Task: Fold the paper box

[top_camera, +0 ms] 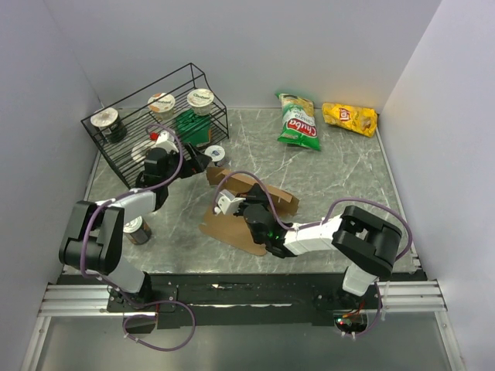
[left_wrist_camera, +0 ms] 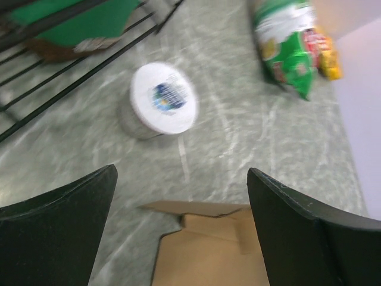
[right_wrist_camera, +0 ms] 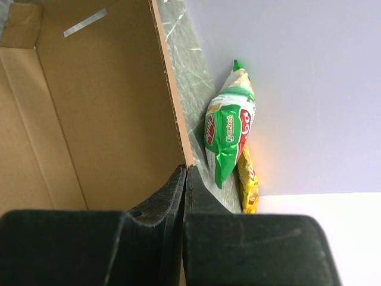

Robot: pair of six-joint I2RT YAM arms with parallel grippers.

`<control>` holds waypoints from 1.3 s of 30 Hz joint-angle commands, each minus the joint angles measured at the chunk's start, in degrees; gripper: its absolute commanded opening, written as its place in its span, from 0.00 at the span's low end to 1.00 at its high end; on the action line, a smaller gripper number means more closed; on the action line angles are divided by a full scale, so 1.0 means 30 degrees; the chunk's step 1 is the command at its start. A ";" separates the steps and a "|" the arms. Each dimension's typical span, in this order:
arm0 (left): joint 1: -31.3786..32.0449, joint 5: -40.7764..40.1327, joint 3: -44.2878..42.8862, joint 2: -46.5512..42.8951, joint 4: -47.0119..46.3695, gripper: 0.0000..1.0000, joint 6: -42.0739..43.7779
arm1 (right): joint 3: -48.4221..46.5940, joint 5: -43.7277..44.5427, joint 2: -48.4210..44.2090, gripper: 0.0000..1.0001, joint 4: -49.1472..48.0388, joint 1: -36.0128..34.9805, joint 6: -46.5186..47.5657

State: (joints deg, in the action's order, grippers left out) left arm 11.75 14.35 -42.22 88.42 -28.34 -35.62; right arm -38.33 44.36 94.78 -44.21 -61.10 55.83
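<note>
- Right fingers [right_wrist_camera: 161,205] clamp a raised wall of the paper box [top_camera: 223,225], mid-tabletop [top_camera: 348,178]; we should hold it steady.
- Left fingers [left_wrist_camera: 59,226] hover spread over its far corner; we should fold along the crease.

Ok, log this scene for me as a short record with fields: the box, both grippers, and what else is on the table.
box: brown cardboard, mid-table, one panel lifted
right gripper: shut on the edge of the box's lifted panel
left gripper: open, empty, above the box's far corner, near the cup
green bag: far right of the table
yellow bag: to the right of the green bag, by the wall
rack: wire, far left
</note>
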 commanded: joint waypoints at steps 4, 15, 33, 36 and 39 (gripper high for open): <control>-0.0020 0.3995 -0.0134 -0.0181 -0.3476 0.98 0.1381 | 0.0822 -0.0663 -0.0305 0.00 0.1726 0.0006 -0.1615; 0.0800 0.8164 -0.0519 0.1111 -0.2888 0.94 0.2614 | 0.0676 -0.1456 -0.0862 0.00 0.2811 0.0152 -0.2673; 0.1269 0.6908 0.0214 0.1522 -0.1921 0.61 0.3083 | 0.0471 -0.1281 -0.0950 0.05 0.2723 0.0386 -0.3113; 0.1357 0.6380 0.0390 0.1434 -0.1775 0.56 0.3228 | 0.0471 -0.1250 -0.1037 0.09 0.2723 0.0416 -0.3200; 0.1445 0.5912 0.0537 0.1317 -0.1716 0.56 0.3258 | 0.0412 -0.1251 -0.1155 0.18 0.2811 0.0445 -0.3377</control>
State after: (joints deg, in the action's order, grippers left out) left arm 15.27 34.65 -42.37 92.47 -35.42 -27.66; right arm -37.91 41.23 92.33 -41.08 -60.34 49.95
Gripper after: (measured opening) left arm 0.567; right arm 0.114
